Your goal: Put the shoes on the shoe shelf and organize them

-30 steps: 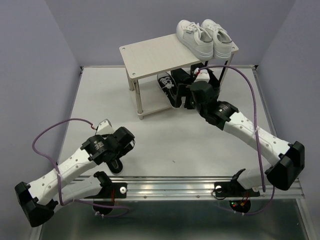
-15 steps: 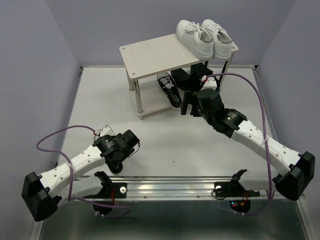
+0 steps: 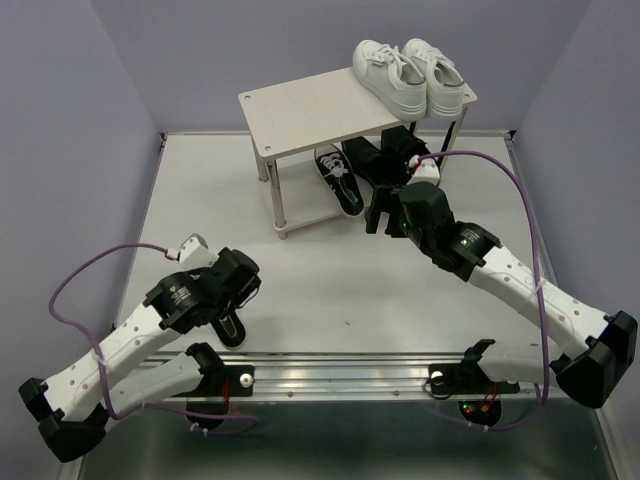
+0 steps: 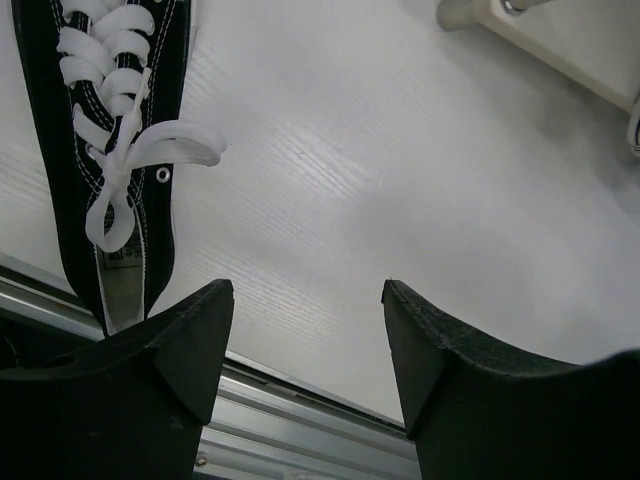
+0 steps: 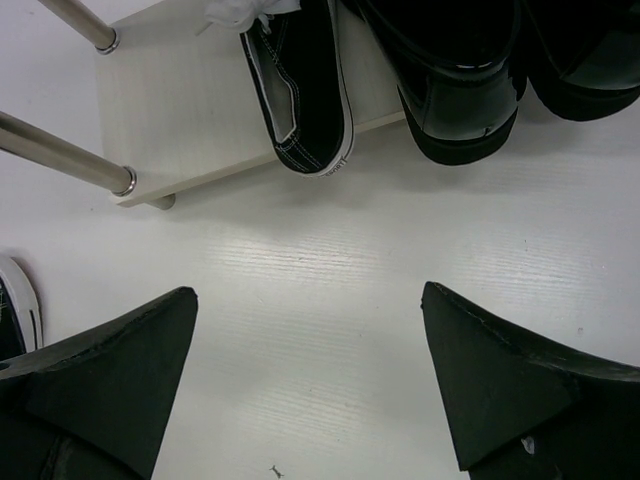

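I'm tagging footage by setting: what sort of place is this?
Probably a robotics lab test cell, not a home: plain lavender walls boxing in a white table, an aluminium mounting rail along its near edge, a small shoe shelf.

The left arm (image 3: 120, 345) starts in the bottom left corner of the top view and bends up and to the right. Its wrist sits low in the left half of that picture. The left gripper (image 4: 303, 295) points down at the table, and its two black fingers (image 4: 180, 340) are spread wide apart. The right arm (image 3: 520, 285) starts at the lower right and stretches up to the middle of the picture. The right gripper (image 5: 307, 292) tips downward too, its fingers (image 5: 110, 370) spread wide as well
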